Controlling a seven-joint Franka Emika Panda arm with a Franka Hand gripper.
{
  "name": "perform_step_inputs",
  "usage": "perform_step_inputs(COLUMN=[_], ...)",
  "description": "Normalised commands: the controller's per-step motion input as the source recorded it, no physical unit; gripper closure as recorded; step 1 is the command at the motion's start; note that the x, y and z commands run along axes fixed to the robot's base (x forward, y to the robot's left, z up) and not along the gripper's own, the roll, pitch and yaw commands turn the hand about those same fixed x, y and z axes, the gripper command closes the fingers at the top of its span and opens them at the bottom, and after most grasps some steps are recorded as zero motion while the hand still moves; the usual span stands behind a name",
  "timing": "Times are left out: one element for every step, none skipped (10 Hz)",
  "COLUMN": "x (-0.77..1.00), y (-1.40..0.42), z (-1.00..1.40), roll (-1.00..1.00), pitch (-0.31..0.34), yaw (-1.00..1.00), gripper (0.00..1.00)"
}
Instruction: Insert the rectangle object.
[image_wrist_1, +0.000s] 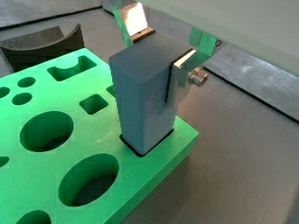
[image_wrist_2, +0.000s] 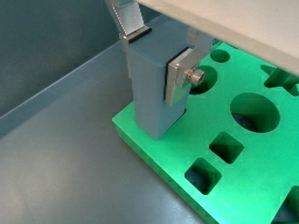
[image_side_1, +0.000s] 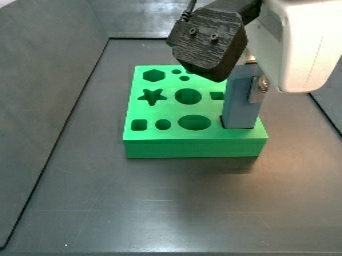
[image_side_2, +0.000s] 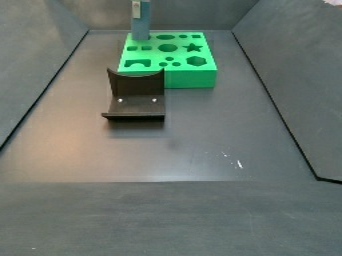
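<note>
Beside the green board, a side view and a wrist view showed the dark curved block on the dark worktop. At the corner of the green foam board with shaped holes, the tall smooth blue-grey rectangular block stood upright in its slot. The gripper reached down from above, its jaws apart, flanking the block's top; whether the silver fingers touched it was unclear.

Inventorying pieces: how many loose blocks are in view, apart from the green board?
2. The tall blue-grey rectangular block stands in a corner slot of the green board, the gripper straddling it; the dark curved block sits on the floor, apart from the board. Others may be hidden.
</note>
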Motion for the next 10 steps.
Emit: perform_step_inputs(x=[-0.25,-0.29,-0.21,0.00,0.00,0.06,0.20,0.24,0.23,0.22], y=[0.06,0.02,0.00,0.00,0.00,0.00,0.00,0.00,0.00,0.00], z=[-0.27,-0.21,-0.18,-0.25,-0.30,-0.30,-0.19,-0.25,-0.24,-0.28], roll=[-0.05,-0.11,-0.09,-0.06,-0.02,0.00,0.01,0.00,-0.03,-0.08], pitch=[-0.059,-0.094,-0.064,-0.044,-0.027,0.000,0.060,0.069,0.034,0.004], yaw=[0.00,0.00,-0.04,-0.23,-0.24,-0.10,-0.02,0.00,-0.07,-0.08], gripper=[1.00,1.00,1.00,1.00,1.00,1.00,1.00,1.00,1.00,1.00])
